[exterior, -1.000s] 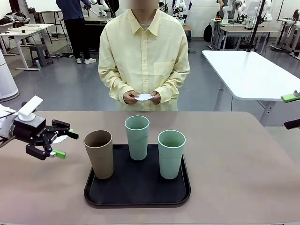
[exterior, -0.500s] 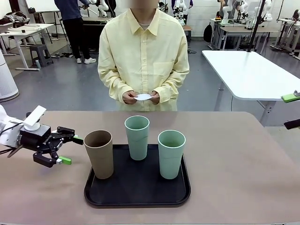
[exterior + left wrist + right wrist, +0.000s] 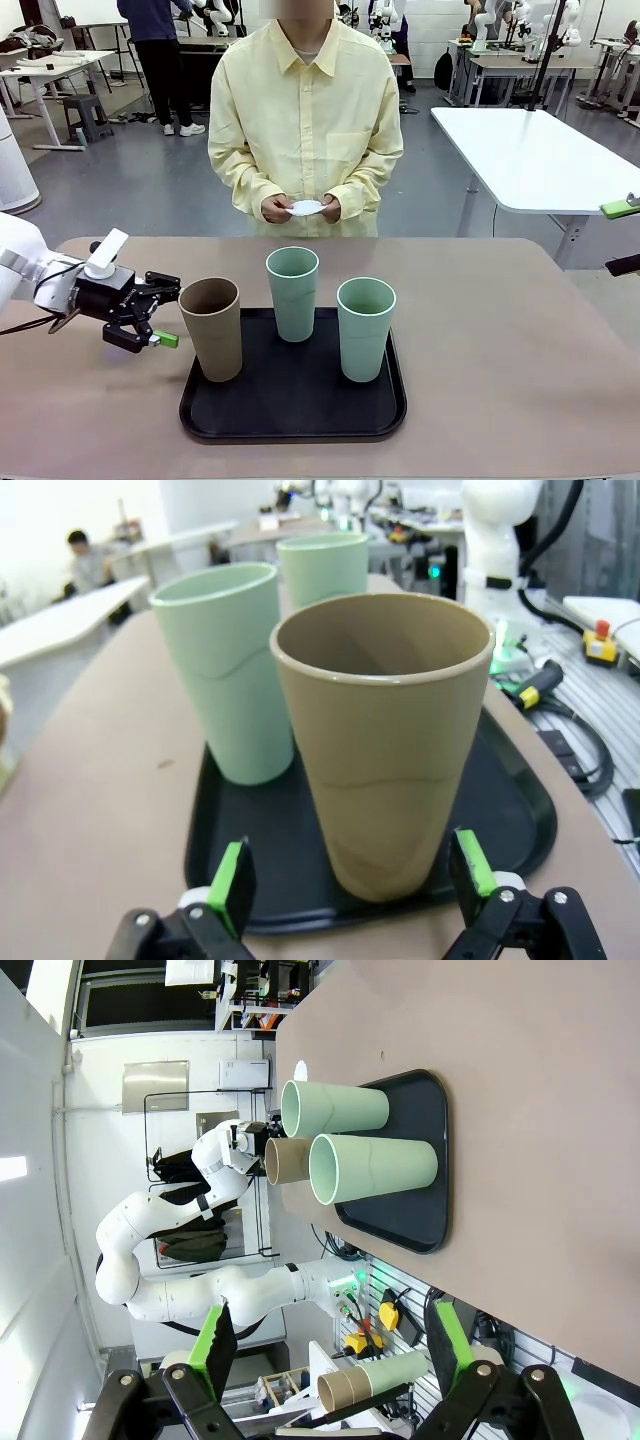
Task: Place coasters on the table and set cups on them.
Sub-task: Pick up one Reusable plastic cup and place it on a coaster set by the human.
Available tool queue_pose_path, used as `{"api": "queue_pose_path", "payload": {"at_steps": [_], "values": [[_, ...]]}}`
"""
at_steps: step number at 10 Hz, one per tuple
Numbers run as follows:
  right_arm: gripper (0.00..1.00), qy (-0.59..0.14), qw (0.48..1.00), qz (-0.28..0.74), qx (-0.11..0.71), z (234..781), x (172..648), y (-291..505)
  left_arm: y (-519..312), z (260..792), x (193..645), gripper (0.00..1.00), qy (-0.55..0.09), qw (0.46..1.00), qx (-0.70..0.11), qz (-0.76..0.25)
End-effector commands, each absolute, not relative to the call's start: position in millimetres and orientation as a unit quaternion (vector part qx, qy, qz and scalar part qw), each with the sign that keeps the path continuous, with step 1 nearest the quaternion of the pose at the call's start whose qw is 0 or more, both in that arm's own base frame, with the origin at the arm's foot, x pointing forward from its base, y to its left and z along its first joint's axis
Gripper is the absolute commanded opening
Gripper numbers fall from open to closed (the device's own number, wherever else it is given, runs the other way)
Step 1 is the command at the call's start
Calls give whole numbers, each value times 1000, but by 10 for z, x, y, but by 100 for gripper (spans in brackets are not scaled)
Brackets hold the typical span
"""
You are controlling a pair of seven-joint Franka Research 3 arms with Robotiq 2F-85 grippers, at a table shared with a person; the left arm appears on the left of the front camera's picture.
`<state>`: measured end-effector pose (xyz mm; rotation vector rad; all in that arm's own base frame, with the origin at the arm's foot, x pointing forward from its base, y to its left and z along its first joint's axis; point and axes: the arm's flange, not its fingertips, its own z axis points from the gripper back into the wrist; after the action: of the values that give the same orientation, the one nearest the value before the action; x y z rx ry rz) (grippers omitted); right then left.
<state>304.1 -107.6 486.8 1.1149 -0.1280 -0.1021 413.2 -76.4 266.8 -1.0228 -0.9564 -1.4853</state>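
Three cups stand on a black tray (image 3: 290,418): a brown cup (image 3: 212,330) at the left and two pale green cups (image 3: 292,293) (image 3: 366,328). My left gripper (image 3: 170,315) is open just left of the brown cup, level with its upper half and apart from it. In the left wrist view the brown cup (image 3: 385,750) stands straight ahead of the open left gripper (image 3: 352,878). The person holds a white coaster (image 3: 307,207) in both hands. Another coaster (image 3: 300,1068) lies on the table beyond the cups. My right gripper (image 3: 330,1338) is open, off the table's right side.
The beige table (image 3: 500,350) has free room right of the tray and in front of it. A green fingertip (image 3: 620,208) of my right gripper shows at the right edge. A white table (image 3: 530,150) stands behind on the right.
My left gripper has moved right and slightly down, closing in on the brown cup, still open. The person's hands and the cups have not moved.
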Motion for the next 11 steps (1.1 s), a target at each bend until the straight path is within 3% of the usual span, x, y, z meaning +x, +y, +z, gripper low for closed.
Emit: {"api": "queue_pose_path", "payload": {"at_steps": [1, 11], "values": [[100, -70, 836, -42, 543, 4870, 3079, -1058, -907, 2625, 4155, 100, -410, 515, -420, -624], [100, -70, 836, -42, 543, 4870, 3079, -1058, -1313, 2493, 4075, 100, -391, 489, -450, -637]]}}
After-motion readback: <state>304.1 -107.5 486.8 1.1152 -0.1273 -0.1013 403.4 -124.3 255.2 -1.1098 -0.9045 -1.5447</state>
